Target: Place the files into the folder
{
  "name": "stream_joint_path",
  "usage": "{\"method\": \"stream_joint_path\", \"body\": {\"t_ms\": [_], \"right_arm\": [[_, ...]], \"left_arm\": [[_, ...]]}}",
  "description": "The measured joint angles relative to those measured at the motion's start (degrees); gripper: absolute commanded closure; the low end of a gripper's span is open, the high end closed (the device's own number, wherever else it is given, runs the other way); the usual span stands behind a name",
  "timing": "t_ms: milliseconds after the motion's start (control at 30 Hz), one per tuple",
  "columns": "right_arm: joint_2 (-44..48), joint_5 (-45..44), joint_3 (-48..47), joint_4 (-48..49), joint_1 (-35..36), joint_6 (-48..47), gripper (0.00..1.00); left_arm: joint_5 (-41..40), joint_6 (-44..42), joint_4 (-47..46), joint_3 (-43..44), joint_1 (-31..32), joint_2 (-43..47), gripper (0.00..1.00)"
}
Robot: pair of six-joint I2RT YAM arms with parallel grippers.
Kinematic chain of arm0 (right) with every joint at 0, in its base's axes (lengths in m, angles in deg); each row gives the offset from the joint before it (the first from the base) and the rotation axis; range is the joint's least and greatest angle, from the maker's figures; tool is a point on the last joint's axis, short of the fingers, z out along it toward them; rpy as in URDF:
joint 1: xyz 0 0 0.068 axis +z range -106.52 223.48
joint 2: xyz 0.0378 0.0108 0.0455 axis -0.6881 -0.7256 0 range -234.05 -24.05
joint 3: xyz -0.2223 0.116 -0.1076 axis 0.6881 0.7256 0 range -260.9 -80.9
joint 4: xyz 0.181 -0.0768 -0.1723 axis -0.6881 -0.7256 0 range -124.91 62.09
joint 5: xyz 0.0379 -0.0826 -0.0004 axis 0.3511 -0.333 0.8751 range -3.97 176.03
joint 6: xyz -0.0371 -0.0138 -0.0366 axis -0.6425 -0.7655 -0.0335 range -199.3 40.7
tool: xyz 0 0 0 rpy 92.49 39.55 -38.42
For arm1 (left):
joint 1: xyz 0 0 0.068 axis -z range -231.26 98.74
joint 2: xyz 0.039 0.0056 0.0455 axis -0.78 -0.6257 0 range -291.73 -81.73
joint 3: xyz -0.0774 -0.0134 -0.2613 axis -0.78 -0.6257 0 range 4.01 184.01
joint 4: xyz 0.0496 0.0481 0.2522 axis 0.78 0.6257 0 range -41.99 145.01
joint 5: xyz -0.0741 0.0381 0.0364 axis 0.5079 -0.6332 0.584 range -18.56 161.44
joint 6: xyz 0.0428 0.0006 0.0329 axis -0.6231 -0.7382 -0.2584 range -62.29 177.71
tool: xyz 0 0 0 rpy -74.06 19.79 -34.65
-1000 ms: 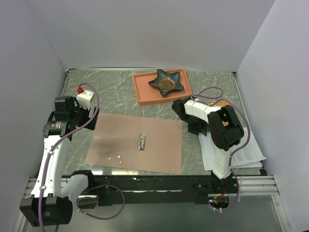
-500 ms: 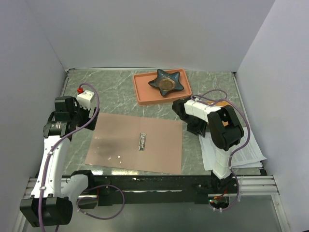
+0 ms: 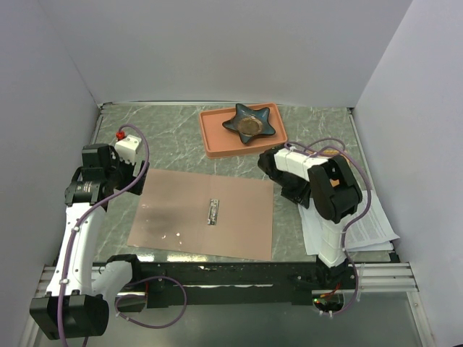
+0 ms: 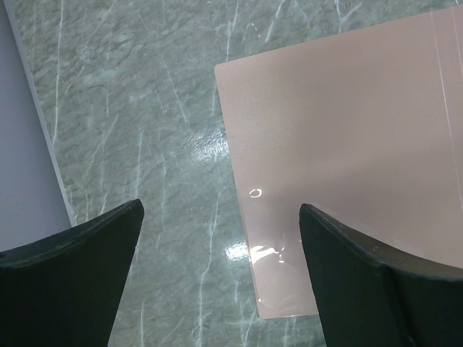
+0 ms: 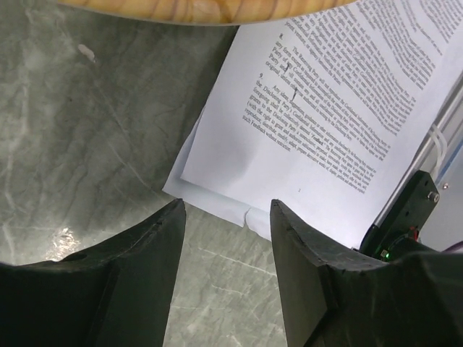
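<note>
The folder [image 3: 181, 217] lies open and flat on the marble table, pinkish-brown, with a small silver clip [image 3: 213, 211] at its spine. Its near-left corner [image 4: 289, 303] shows in the left wrist view. My left gripper [image 4: 221, 210] hovers wide open above that left edge, touching nothing. The files [image 3: 372, 231] are white printed sheets, stacked a little askew at the right under my right arm. In the right wrist view the files [image 5: 325, 108] lie just beyond my right gripper [image 5: 228, 208], which is open with only bare table between its fingers.
A salmon tray [image 3: 215, 141] holding a dark star-shaped dish [image 3: 250, 121] stands at the back centre. An orange wood-grain mat [image 5: 188, 9] lies on the far edge of the files. White walls close in the left, back and right sides.
The right wrist has shifted slightly near the files and its jaws stand a touch wider. The left arm and the folder have not moved.
</note>
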Motion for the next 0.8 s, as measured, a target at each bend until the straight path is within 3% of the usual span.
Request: {"method": "stream_joint_path", "body": {"t_ms": [300,400,800], "right_arm": [[-3.4,-1.8,-2.8,-1.6,0.0,3.5,0.41],[-3.4,-2.5,-2.8,-1.7,0.0,3.3,0.36],[-3.5,-4.1,-3.4,-1.3,0.0,-5.4,0.32]], "left_arm": [[-0.2,-0.6,0.0,0.0,0.0,0.7,0.04],[-0.5,-0.7,0.0,0.0,0.0,0.8,0.04],[-0.5,-0.8,-0.9,-1.5,0.0,0.8,0.04]]}}
